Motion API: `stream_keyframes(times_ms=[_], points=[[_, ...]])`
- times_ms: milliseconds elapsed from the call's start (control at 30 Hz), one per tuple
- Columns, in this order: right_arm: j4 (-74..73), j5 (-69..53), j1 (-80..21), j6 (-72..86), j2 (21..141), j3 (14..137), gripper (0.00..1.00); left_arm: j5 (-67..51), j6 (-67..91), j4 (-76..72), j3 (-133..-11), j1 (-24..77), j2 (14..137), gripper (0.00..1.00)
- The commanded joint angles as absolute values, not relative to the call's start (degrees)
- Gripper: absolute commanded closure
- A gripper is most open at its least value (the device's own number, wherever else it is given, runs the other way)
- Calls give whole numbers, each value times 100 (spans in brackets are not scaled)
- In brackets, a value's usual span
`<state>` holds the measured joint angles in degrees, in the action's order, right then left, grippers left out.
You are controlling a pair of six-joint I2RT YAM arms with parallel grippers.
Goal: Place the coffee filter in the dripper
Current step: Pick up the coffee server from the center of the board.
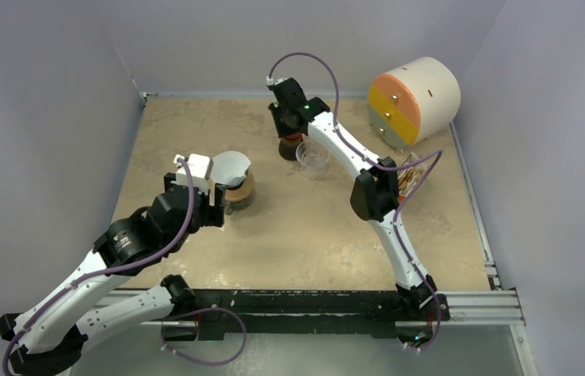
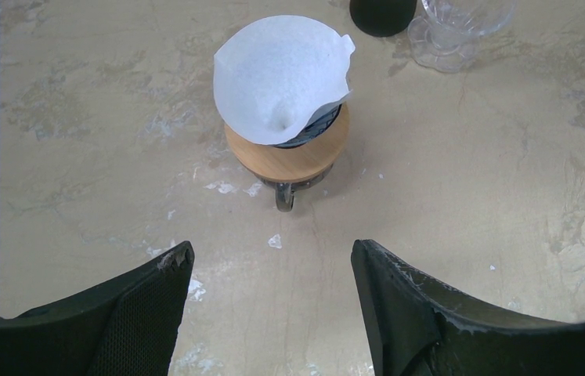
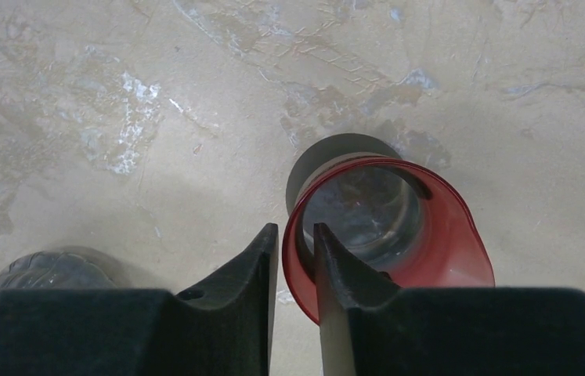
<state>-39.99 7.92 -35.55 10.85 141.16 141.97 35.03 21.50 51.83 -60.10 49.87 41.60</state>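
Our left gripper (image 2: 271, 251) is released; ahead of it the filter (image 2: 281, 74), light floppy paper, sits in the dripper (image 2: 322, 125). We'd pinch its rim. Our right gripper (image 3: 295, 233) is closing on a red cup (image 3: 445, 235).

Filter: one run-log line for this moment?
filter: in dripper | left gripper: open, apart from it | right gripper: closing on red cup wall

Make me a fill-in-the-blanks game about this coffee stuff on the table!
1. The paper filter sitting in the dripper is ____ in colour.
2. The left gripper is wide ____, holding nothing.
3. The right gripper is closing on the wall of a ____ cup.
Missing words: white; open; red.
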Motion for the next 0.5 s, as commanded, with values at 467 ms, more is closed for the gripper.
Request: stream_keyframes(times_ms=[467], points=[[-3785,668,-3518,1020,13906,14532,100,3665,2188,5106,-6047,4913,4106,26]])
